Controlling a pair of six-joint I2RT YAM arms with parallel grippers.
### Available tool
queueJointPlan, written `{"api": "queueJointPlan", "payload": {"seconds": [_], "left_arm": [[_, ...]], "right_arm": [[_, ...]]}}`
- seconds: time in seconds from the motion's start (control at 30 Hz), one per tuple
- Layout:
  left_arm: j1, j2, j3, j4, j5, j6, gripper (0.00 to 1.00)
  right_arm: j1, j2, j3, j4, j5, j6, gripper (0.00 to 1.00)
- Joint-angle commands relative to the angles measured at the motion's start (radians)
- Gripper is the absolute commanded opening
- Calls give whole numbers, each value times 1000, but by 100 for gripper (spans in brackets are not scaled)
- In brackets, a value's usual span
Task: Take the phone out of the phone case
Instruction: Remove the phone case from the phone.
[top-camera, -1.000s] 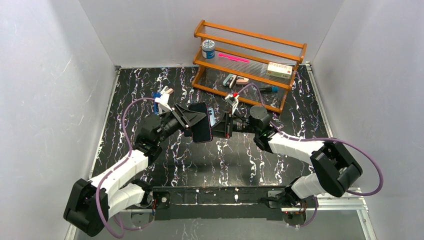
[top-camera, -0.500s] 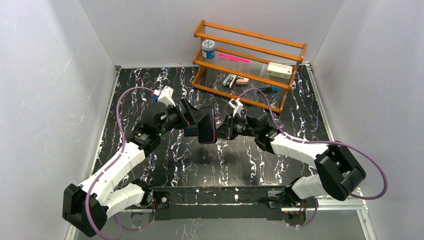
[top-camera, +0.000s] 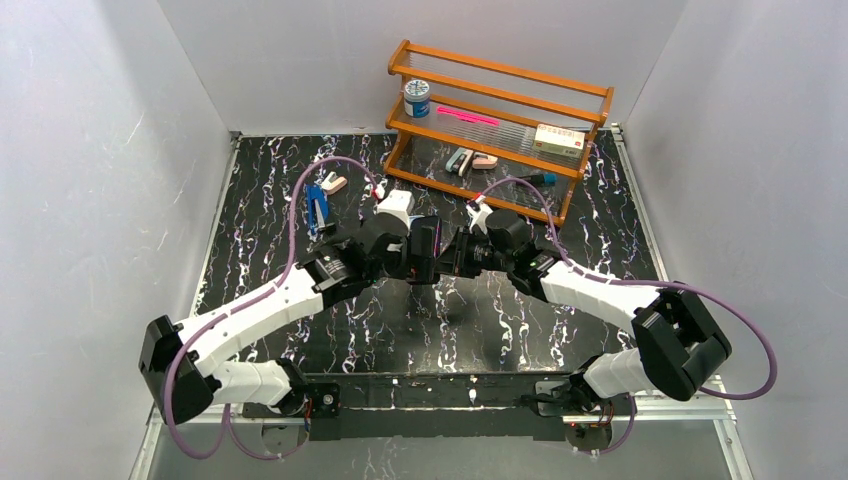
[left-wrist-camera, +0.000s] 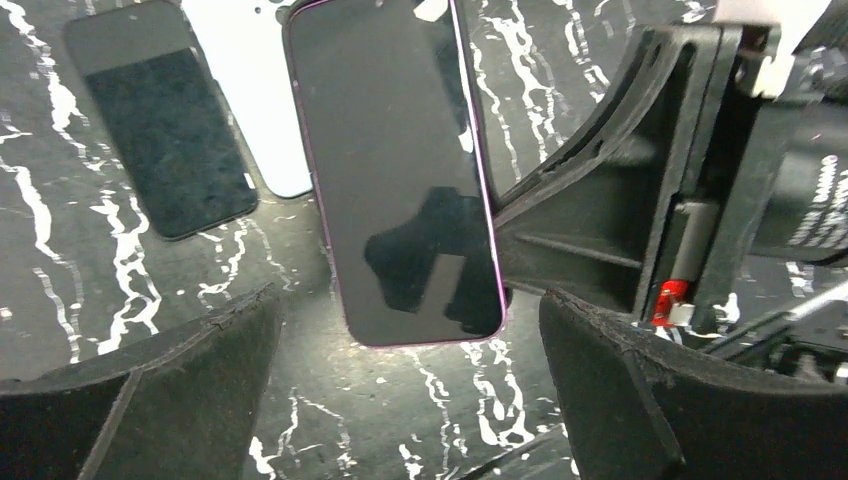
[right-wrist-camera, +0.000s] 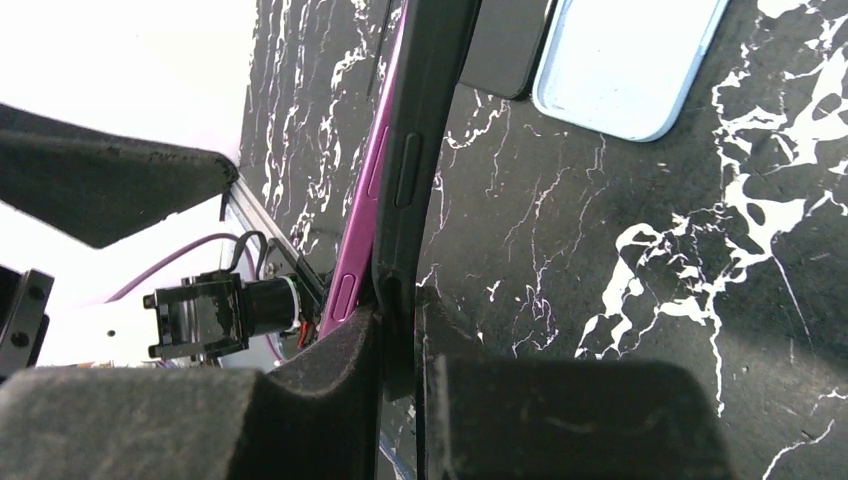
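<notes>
Your right gripper (right-wrist-camera: 398, 305) is clamped on one long side of the phone (left-wrist-camera: 400, 180) case. The phone sits inside the black phone case (right-wrist-camera: 362, 200), and the phone's purple frame shows as a thin line around the dark screen in the left wrist view. Both are off the table, held between your two wrists.

Your left gripper (left-wrist-camera: 408, 300) stands wide open. Its fingers (left-wrist-camera: 190, 370) flank one end of the phone, and neither one visibly touches it.

Beyond the right gripper stands the wooden rack (top-camera: 500, 68). Its upper shelf holds a can (top-camera: 416, 98), a pink pen (top-camera: 467, 117) and a small box (top-camera: 558, 140). The lower shelf holds two small items (top-camera: 470, 159) too small to identify, and a marker (top-camera: 540, 180) lies behind its front edge.

On the table under the held phone lie a second dark phone (left-wrist-camera: 160, 140) and a pale empty case (left-wrist-camera: 245, 110) just beside it. The held phone hides part of that case, and the frame edge cuts both off in the right wrist view.

From above, the held phone is edge-on and both sets of fingertips are buried under the wrists. You cannot tell whether the phone is fully seated in its case. Out past your left gripper lies a small blue object (top-camera: 318, 210), too small to identify.
</notes>
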Motion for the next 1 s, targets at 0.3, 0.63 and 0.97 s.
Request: {"api": "queueJointPlan", "payload": {"seconds": [0.3, 0.63, 0.97], "left_arm": [[-248, 119, 119, -110, -420, 168, 89], [-305, 213, 166, -103, -550, 261, 60], [-330, 261, 165, -104, -561, 315, 48]], "right_arm": [[-2, -8, 88, -4, 25, 107, 1], [-1, -5, 90, -9, 1, 127, 1], [-2, -7, 92, 3, -22, 144, 1]]}}
